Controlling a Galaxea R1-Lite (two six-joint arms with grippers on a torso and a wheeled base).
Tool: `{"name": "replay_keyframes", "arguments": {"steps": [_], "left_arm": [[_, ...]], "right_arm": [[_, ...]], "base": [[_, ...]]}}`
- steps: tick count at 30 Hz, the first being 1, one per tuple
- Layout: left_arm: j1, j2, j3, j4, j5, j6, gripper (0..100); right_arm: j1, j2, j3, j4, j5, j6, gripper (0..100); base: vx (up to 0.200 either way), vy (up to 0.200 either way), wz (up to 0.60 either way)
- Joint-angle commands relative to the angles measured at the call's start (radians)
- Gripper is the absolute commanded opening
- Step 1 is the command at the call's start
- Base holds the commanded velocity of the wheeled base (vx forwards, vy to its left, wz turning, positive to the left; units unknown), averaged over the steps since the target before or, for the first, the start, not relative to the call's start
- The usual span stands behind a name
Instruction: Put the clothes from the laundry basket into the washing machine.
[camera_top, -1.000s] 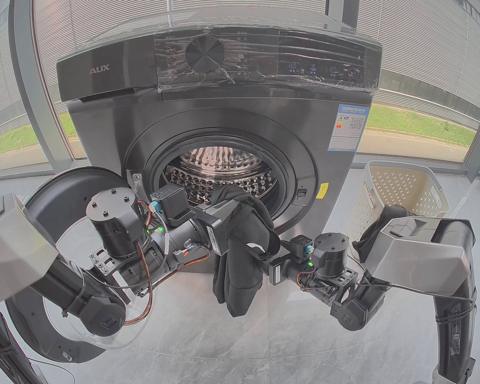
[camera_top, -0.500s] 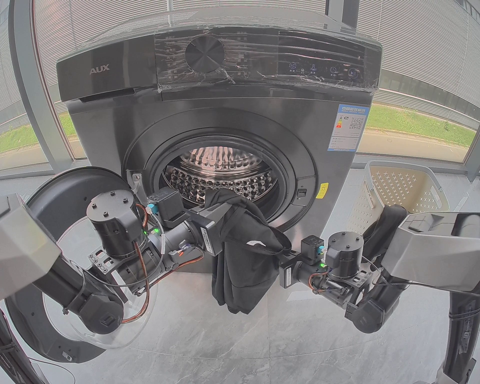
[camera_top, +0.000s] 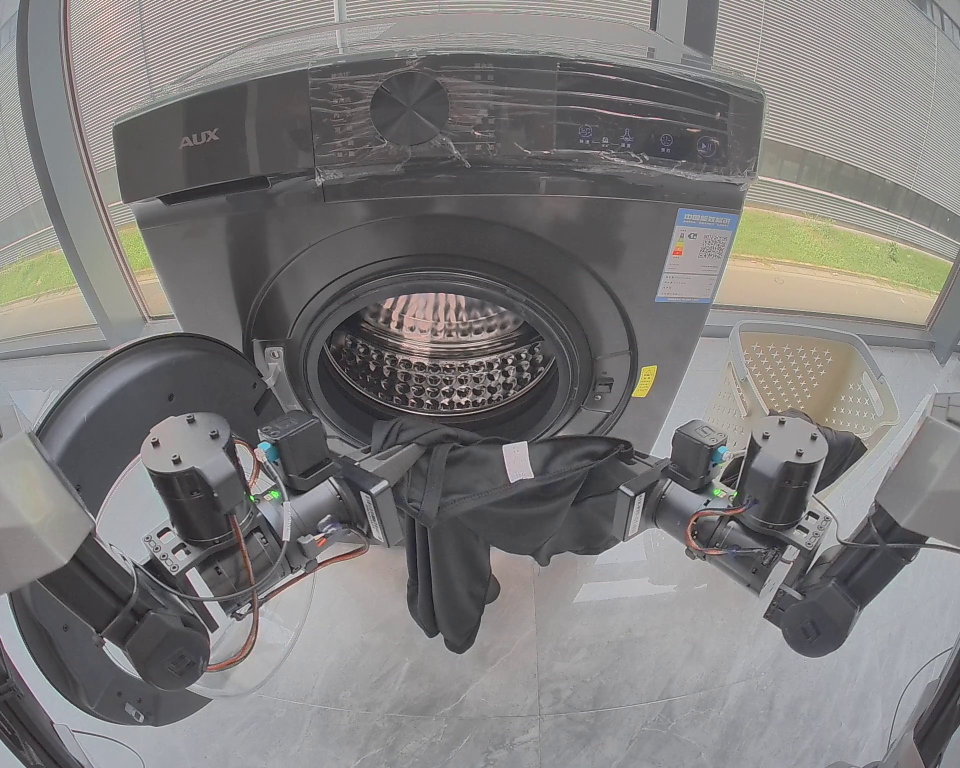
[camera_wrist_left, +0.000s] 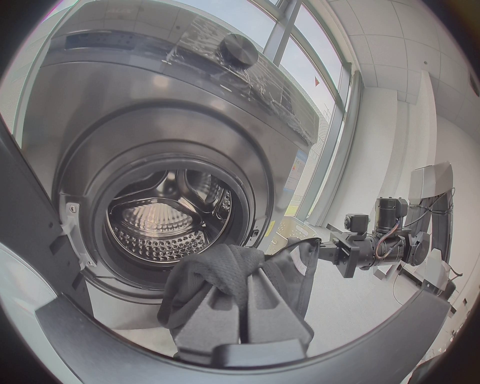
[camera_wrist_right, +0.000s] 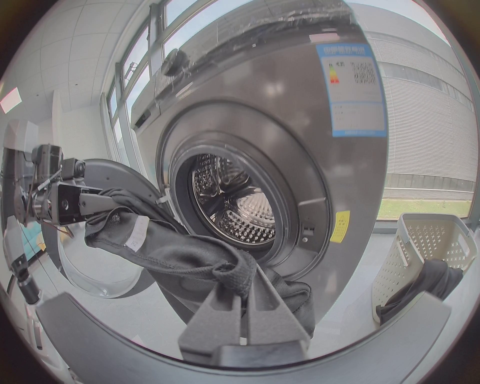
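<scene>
A black garment (camera_top: 500, 490) with a white tag hangs stretched between my two grippers, just in front of and below the washing machine's open drum (camera_top: 440, 350). My left gripper (camera_top: 395, 462) is shut on its left end, and a long fold hangs down toward the floor there. My right gripper (camera_top: 618, 470) is shut on its right end. In the left wrist view the fingers (camera_wrist_left: 265, 300) pinch bunched black fabric (camera_wrist_left: 220, 265). The right wrist view shows the gripper (camera_wrist_right: 245, 300) clamped on the garment (camera_wrist_right: 175, 250). The laundry basket (camera_top: 800, 375) stands at the machine's right, with dark clothing (camera_top: 845, 445) in it.
The round washer door (camera_top: 130, 400) is swung open to the left, behind my left arm. Grey tiled floor (camera_top: 600, 650) spreads out in front of the machine. Glass window walls stand behind the machine and basket.
The grippers have pulled apart, the left going left and down and the right going right and up. The garment, bunched and hanging before, is now spread wide between them.
</scene>
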Motion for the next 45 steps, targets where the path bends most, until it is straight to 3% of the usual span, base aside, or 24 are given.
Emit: {"name": "replay_keyframes", "arguments": {"steps": [1, 10, 20, 21, 35, 39, 45], "left_arm": [[0.02, -0.03, 0.03, -0.033, 0.0, -0.011, 0], [0.026, -0.045, 0.056, -0.108, 0.012, -0.015, 0], [0.009, -0.068, 0.111, -0.116, 0.014, -0.005, 0], [0.011, -0.068, 0.107, -0.113, 0.012, -0.006, 100], [0.006, 0.006, 0.145, -0.124, 0.0, -0.012, 100], [0.001, 0.067, 0.151, -0.128, 0.0, 0.006, 100], [-0.008, 0.154, 0.131, -0.193, -0.009, 0.006, 100]], "right_arm": [[-0.001, -0.091, 0.023, -0.005, 0.005, 0.003, 0], [0.009, -0.214, 0.117, -0.076, 0.019, 0.012, 0], [0.009, -0.182, 0.112, -0.091, 0.019, 0.016, 0], [0.009, -0.182, 0.112, -0.099, 0.018, 0.015, 0], [0.003, -0.183, 0.038, -0.106, 0.005, 0.036, 0], [0.002, -0.183, 0.038, -0.105, -0.004, 0.036, 0], [0.0, -0.186, 0.034, -0.102, -0.019, 0.036, 0]], "base": [[0.0, 0.0, 0.0], [0.0, 0.0, 0.0], [0.0, 0.0, 0.0], [0.0, 0.0, 0.0], [0.0, 0.0, 0.0], [0.0, 0.0, 0.0], [0.0, 0.0, 0.0]]}}
